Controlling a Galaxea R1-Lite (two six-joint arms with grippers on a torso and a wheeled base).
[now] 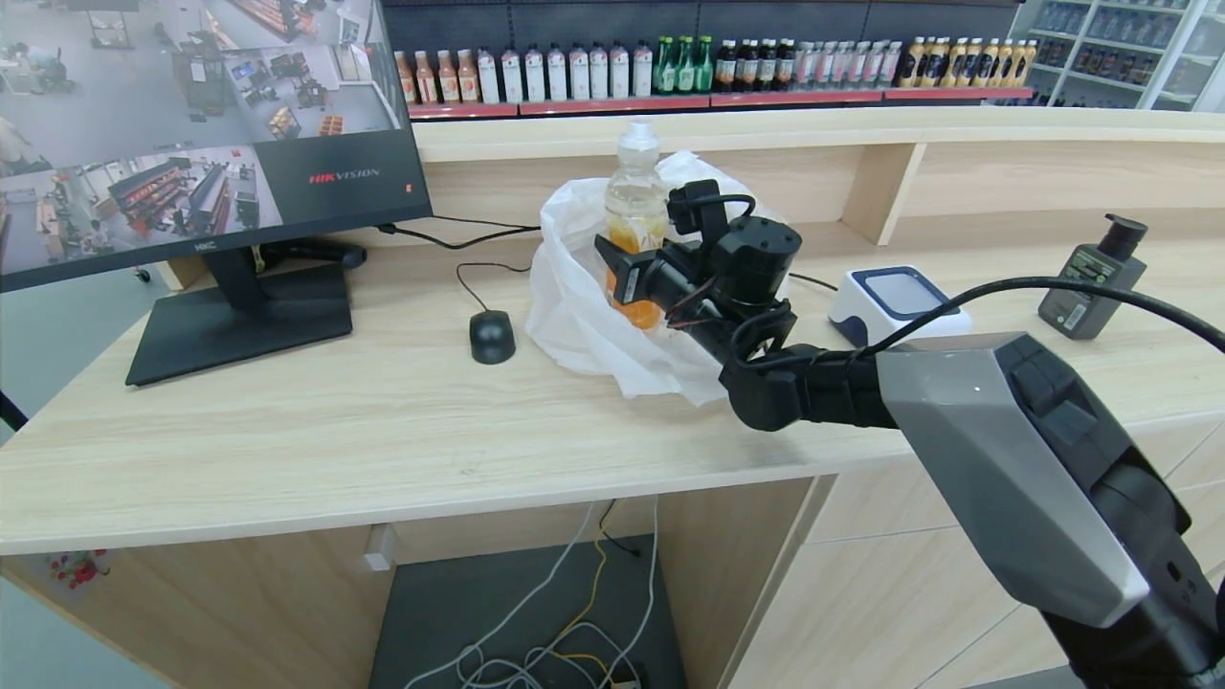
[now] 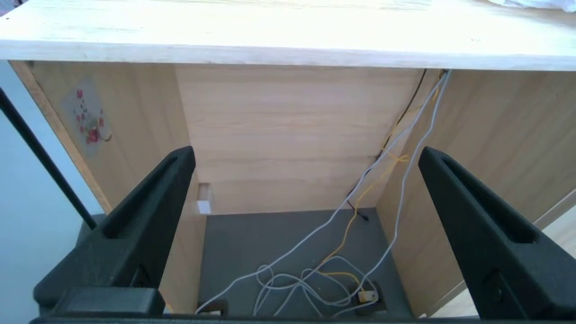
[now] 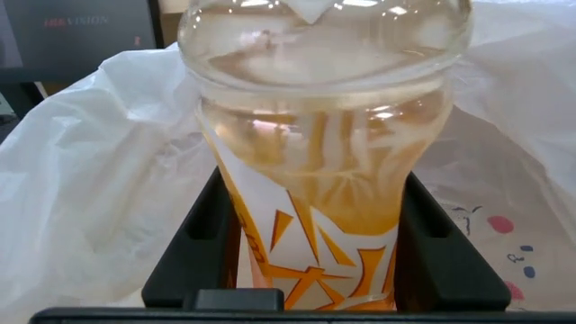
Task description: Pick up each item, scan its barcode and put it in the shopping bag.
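Light wood table (image 1: 383, 421) of a shop checkout runs across my head view, with a shelf of drink bottles (image 1: 670, 67) along the wall behind it. A monitor (image 1: 191, 124) stands at the left end, and a black mouse (image 1: 492, 336) lies near it.

My right tool (image 1: 636, 277) is clenched on the clear drink bottle (image 1: 635, 201) at its orange label. The bottle stands upright, long axis vertical, cap at the top and pale liquid inside. Its lower half sits against the white shopping bag (image 1: 574, 325), which slumps on the middle of the table. In the right wrist view the bag's plastic (image 3: 108, 162) spreads behind the bottle (image 3: 315, 135) on both sides. I cannot tell whether the base is inside the bag's mouth, nor what the bag holds.

Just to the right of the bag sits the barcode scanner (image 1: 895, 301), window tilted up. A dark pump bottle (image 1: 1091, 282) stands upright farther right.

My left tool (image 2: 306, 180) hangs released and empty, fingers wide apart, in front of the table's edge, facing the kneehole where loose cables (image 2: 315, 270) lie.
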